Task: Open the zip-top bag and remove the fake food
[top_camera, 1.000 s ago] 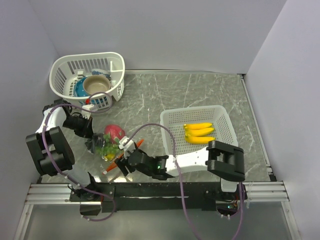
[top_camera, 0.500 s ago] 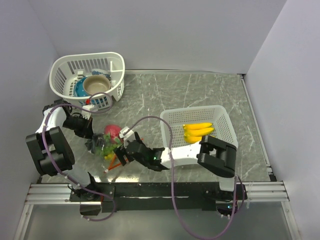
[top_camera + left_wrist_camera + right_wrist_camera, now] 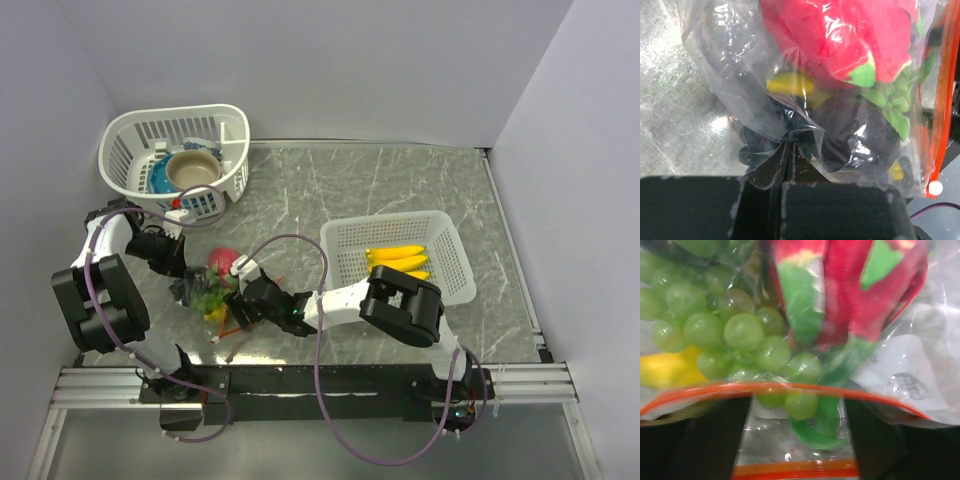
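Observation:
The zip-top bag (image 3: 208, 300) lies left of centre with its orange-red zip strip (image 3: 790, 387) parted. Inside are fake food pieces: a pink-red dragon fruit (image 3: 225, 262) (image 3: 840, 35) and a green grape cluster (image 3: 737, 330). My left gripper (image 3: 187, 275) (image 3: 790, 145) is shut on a pinch of the bag's closed end. My right gripper (image 3: 238, 303) (image 3: 797, 435) stands open at the bag's mouth, its fingers (image 3: 715, 440) wide apart. A few grapes and a green stem sit between them. Yellow bananas (image 3: 400, 262) lie in the right basket (image 3: 450, 285).
A white mesh basket (image 3: 232, 125) at the back left holds a tan bowl (image 3: 193, 170) and a blue item (image 3: 160, 177). The right arm's cable (image 3: 320, 350) loops over the near table. Grey walls close in the left, back and right.
The right arm has swung left and its gripper has pushed up to the bag's mouth. The left gripper and its pinch on the bag have not moved.

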{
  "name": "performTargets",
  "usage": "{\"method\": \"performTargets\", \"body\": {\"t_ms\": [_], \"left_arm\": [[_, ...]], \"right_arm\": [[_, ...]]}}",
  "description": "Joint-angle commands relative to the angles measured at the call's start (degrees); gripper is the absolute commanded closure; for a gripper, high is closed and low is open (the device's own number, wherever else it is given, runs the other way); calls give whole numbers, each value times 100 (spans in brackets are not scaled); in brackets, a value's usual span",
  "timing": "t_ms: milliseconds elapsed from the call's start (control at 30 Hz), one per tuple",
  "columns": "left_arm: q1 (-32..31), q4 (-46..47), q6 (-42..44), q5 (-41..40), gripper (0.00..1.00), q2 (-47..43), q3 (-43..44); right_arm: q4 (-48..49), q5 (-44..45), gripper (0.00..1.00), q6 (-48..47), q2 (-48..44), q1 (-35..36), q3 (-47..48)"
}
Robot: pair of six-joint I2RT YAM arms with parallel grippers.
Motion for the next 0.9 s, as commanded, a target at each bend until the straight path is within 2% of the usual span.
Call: {"method": "performTargets", "body": {"t_ms": [0, 33, 67, 167, 500, 867], "left_arm": [[-19, -119, 126, 109, 99, -30, 24], [-10, -128, 126, 109, 99, -30, 24], [-18, -102, 99, 109, 99, -48, 24], [-18, -93, 56, 127, 99, -39, 50], [-10, 311, -296, -101, 99, 14, 15], [-19, 390, -525, -40, 99, 190, 252]], "right_arm": [[223, -353, 50, 181, 86, -23, 195], [241, -371, 59, 190, 8, -23, 143], [250, -363, 76, 190, -54, -14, 64], [276, -249, 98, 181, -344, -23, -183], [268, -116, 100, 102, -1890, 56, -1193], [-558, 6, 100, 462, -3938, 399, -2380]]}}
